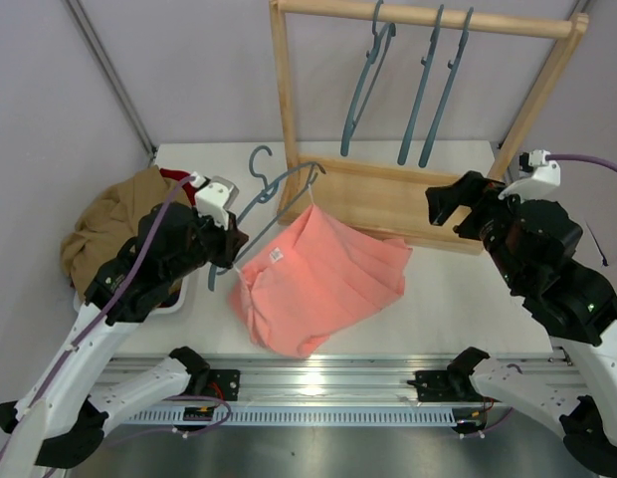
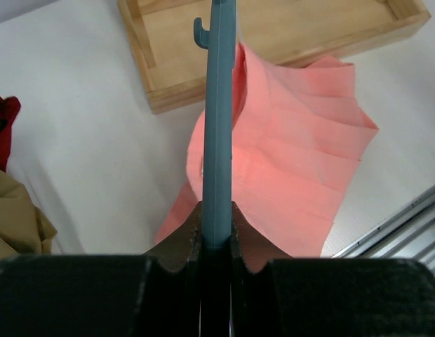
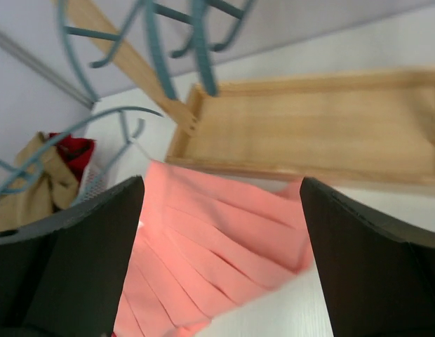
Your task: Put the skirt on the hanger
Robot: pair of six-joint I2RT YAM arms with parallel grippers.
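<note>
The salmon-pink skirt hangs from both ends of a teal hanger, its lower part spread on the white table. My left gripper is shut on one end of the hanger. In the left wrist view the hanger runs straight up from between the fingers, with the skirt behind it. My right gripper is open and empty, up and to the right of the skirt, near the wooden rack base. The right wrist view looks down on the pleated skirt and shows the hanger.
A wooden rack with a tray base stands at the back; three more teal hangers hang on its top bar. A white bin at the left holds a tan garment and a dark red one.
</note>
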